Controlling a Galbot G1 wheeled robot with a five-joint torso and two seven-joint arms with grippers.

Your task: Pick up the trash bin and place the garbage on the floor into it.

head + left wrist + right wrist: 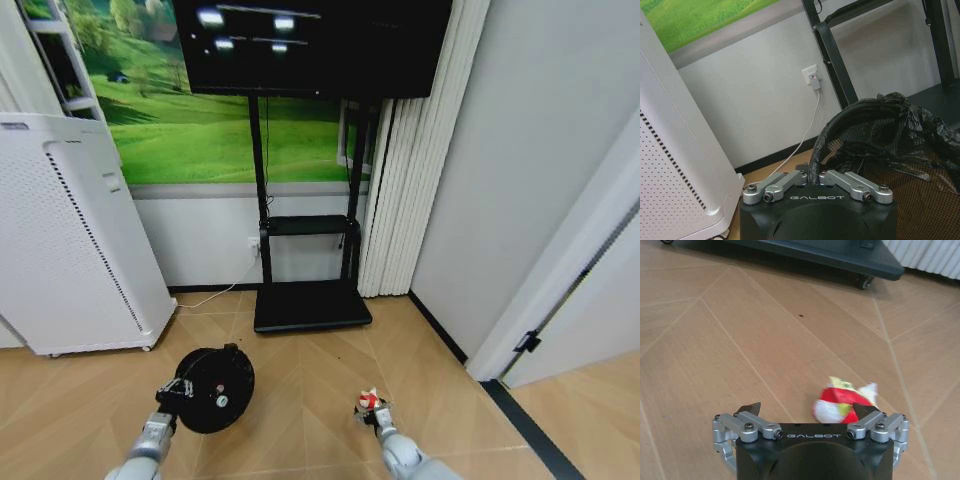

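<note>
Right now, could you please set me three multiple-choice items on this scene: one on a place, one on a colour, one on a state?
1. Where is the left gripper?
A. on the trash bin's rim
B. on the TV stand
C. on the white appliance

2. What colours is the wrapper by the right gripper?
A. blue and black
B. red and white with some yellow
C. all green

3. How do the right gripper's fingers stand?
A. shut on the wrapper
B. open, wrapper at one finger
C. shut on nothing

Answers: 1 A, its fingers meet on the trash bin rim; 2 B, right wrist view shows it; 3 B, fingertips are wide apart.
</note>
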